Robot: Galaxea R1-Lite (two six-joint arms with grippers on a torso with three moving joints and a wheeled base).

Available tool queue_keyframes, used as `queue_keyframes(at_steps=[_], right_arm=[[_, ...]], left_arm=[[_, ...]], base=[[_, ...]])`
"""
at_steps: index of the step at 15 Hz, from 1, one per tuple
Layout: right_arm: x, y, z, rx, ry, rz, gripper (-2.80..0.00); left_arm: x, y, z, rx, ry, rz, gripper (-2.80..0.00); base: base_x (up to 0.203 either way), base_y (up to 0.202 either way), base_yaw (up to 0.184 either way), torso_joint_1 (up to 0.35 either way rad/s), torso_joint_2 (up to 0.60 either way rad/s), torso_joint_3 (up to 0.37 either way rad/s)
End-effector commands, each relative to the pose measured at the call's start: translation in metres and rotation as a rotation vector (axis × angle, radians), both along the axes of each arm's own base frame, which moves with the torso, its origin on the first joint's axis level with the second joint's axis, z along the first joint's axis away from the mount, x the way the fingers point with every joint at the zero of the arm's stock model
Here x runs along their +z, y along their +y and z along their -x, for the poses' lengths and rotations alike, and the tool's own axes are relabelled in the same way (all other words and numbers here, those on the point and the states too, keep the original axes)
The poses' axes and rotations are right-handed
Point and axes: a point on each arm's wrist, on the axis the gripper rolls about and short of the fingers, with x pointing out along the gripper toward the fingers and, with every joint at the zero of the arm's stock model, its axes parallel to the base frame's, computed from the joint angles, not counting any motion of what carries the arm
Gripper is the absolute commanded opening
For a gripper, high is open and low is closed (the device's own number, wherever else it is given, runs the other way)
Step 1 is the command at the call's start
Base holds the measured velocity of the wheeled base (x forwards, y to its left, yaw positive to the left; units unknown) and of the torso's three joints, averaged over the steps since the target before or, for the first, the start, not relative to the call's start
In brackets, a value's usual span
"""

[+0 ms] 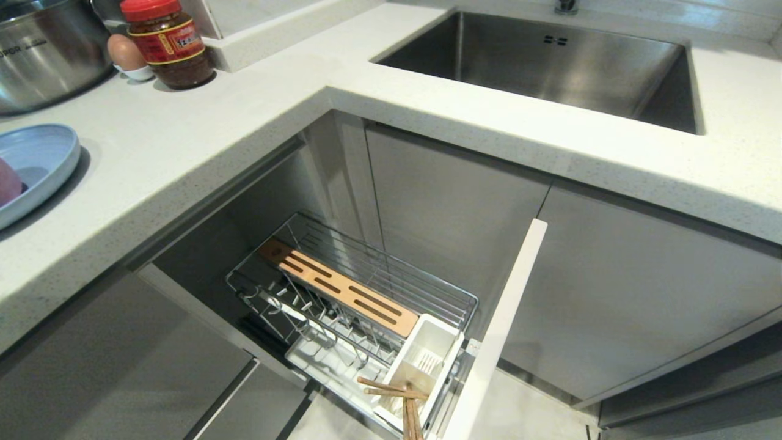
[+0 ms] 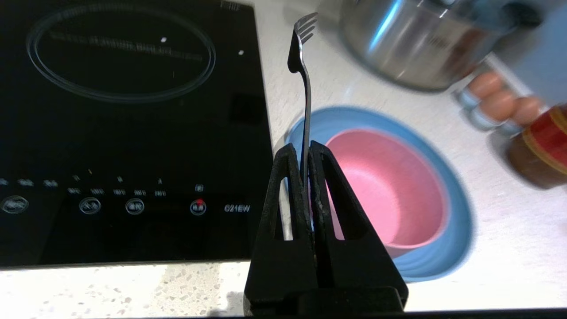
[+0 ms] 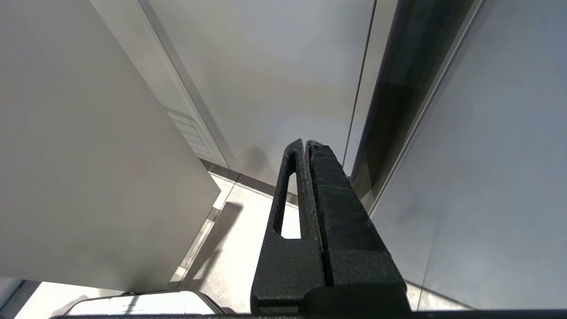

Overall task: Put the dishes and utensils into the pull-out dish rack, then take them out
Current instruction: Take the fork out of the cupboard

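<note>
My left gripper (image 2: 305, 148) is shut on the slim silver fork (image 2: 304, 71), whose tines point away from it, above the counter. Just beyond it the pink bowl (image 2: 390, 186) sits inside the light-blue plate (image 2: 456, 221); that plate (image 1: 36, 165) shows at the counter's left edge in the head view. The pull-out dish rack (image 1: 366, 305) stands pulled out below the counter, with the wooden chopsticks (image 1: 397, 397) in its white utensil cup (image 1: 427, 354). My right gripper (image 3: 305, 144) is shut on nothing, parked low beside cabinet panels. Neither arm shows in the head view.
A black induction hob (image 2: 128, 128) lies next to the plate. A steel pot (image 1: 43, 49), eggs (image 1: 125, 55) and a red-lidded jar (image 1: 168, 43) stand at the counter's back left. The steel sink (image 1: 550, 61) is at the back right. The rack's white front panel (image 1: 501, 324) juts forward.
</note>
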Motion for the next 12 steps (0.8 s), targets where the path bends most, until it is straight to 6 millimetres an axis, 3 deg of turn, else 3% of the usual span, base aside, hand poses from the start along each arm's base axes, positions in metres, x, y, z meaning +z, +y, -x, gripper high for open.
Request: queue_keyframes(at_steps=[1, 6, 12], right_arm=[[0.0, 0.0, 0.0, 0.0, -0.005, 0.0, -2.8], [0.0, 0.0, 0.0, 0.0, -0.005, 0.0, -2.8], [0.0, 0.0, 0.0, 0.0, -0.005, 0.0, -2.8]], left_arm=[[-0.019, 0.01, -0.018, 0.004, 0.055, 0.035, -2.8], [-0.034, 0.016, -0.036, -0.137, 0.075, 0.069, -2.8], [-0.037, 0.024, -0.051, -0.177, 0.084, 0.093, -2.8]], base=[[0.0, 0.0, 0.0, 0.0, 0.0, 0.0], [0.0, 0.0, 0.0, 0.0, 0.0, 0.0], [0.0, 0.0, 0.0, 0.0, 0.0, 0.0]])
